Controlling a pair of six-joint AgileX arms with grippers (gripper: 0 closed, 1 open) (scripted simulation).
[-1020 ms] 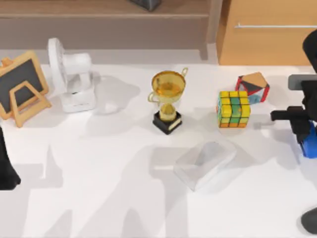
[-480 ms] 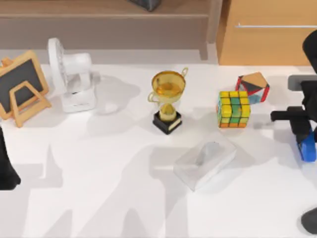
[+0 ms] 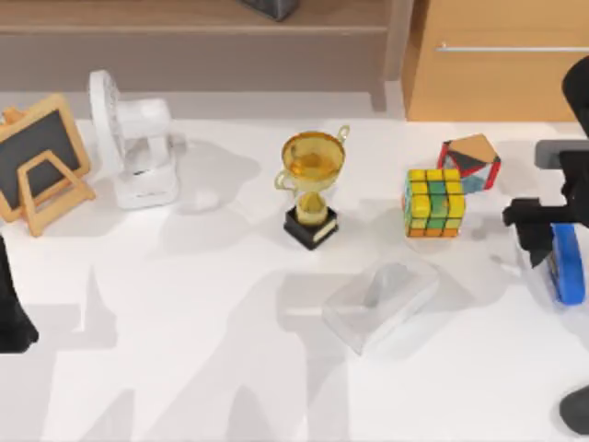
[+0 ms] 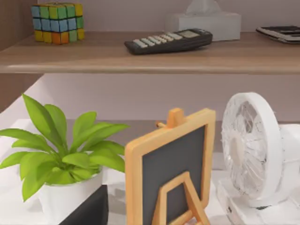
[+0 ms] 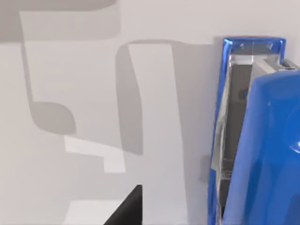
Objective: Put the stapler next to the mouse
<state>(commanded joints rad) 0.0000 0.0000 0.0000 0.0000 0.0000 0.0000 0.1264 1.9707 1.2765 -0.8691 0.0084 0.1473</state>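
Our right gripper (image 3: pixel 543 247) hangs over the table's (image 3: pixel 184 313) right edge, just above the blue stapler (image 3: pixel 567 267), which lies flat right of the colourful cube (image 3: pixel 434 203). We cannot tell how its jaws stand. Our left arm (image 3: pixel 11 313) sits parked at the left edge.

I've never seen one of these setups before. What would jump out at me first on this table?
Probably the gold trophy standing mid-table, with the colourful cube to its right. At the table's right edge, the right gripper hangs beside the bright blue stapler lying there. On the left stand a white fan and a small chalkboard easel, and the left arm sits parked at the left edge.
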